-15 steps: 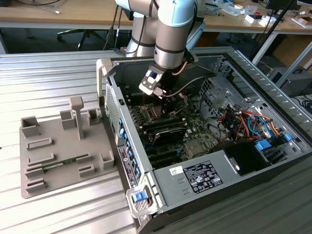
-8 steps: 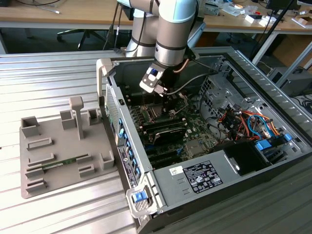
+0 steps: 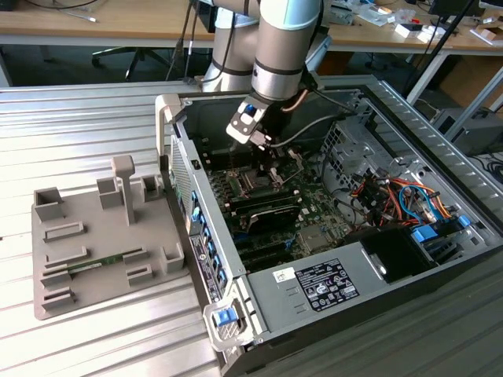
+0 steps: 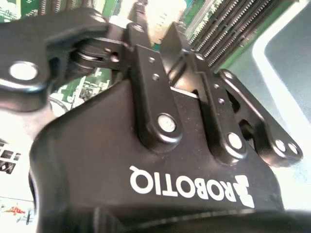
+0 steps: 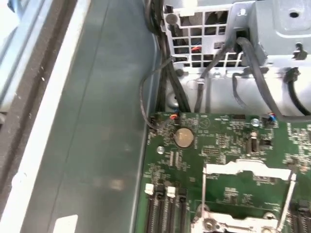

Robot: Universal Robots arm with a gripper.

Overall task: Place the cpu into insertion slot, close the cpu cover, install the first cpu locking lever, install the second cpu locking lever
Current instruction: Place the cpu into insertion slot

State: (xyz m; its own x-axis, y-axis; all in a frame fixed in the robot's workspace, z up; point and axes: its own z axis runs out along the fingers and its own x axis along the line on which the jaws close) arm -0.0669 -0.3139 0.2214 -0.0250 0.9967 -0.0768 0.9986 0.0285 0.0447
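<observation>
- While hanging inside the open computer case (image 3: pixel 267 306), the gripper (image 3: pixel 269 161) is hovering over the green board (image 3: pixel 322 210); its grip I cannot tell.
- The insertion slot (image 5: pixel 245 194) is sitting in that board.

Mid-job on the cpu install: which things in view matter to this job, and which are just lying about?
For the job: gripper over the green circuit board; silver metal frame on that board, probably the cpu cover.
Lying about: grey fixture tray; coin battery; memory slots; metal cage; coloured cables.
</observation>
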